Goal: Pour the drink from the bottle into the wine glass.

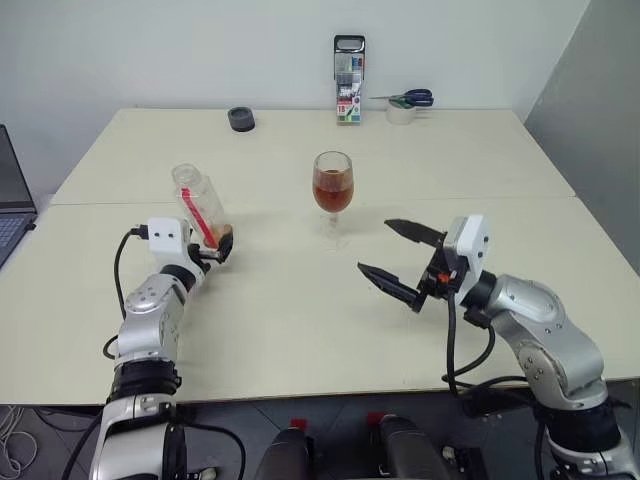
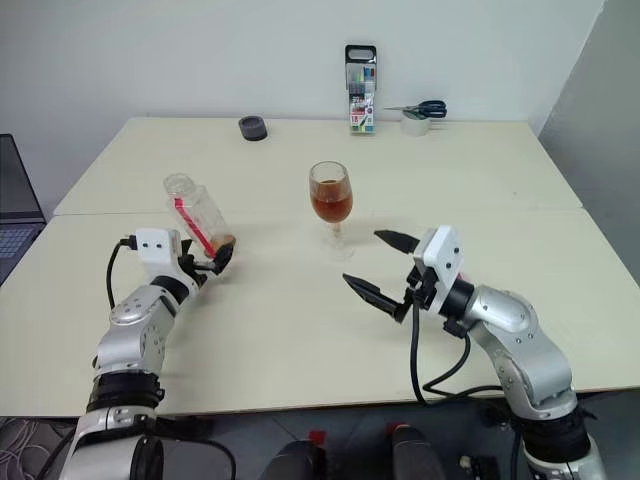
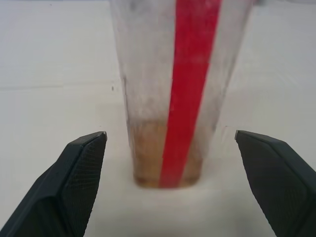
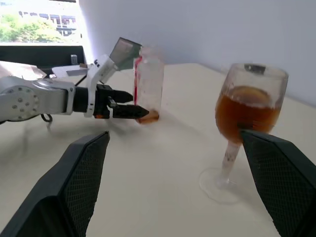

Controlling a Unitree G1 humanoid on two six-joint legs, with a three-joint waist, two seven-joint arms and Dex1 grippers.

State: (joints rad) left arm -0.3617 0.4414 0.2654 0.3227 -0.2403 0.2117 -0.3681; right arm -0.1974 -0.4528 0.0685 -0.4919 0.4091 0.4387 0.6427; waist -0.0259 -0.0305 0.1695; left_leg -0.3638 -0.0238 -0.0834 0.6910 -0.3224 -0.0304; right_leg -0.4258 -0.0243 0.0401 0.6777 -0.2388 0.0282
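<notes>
The bottle (image 1: 201, 207) stands uncapped on the table, its red label strip (image 3: 190, 79) facing my left wrist camera. Only a shallow brown residue of drink (image 3: 148, 163) sits at its bottom. My left gripper (image 1: 222, 246) is open around the bottle's base, with both fingers clear of its sides. The wine glass (image 1: 333, 195) stands mid-table, its bowl about half full of amber drink (image 4: 244, 116). My right gripper (image 1: 375, 246) hovers open and empty just right of the glass and nearer to me, pointing toward it.
At the far edge of the table (image 1: 300, 330) stand a pack of markers (image 1: 349, 80), a tape roll with scissors (image 1: 405, 106) and a small black round thing (image 1: 241, 119). A laptop (image 1: 10, 205) shows at the left border.
</notes>
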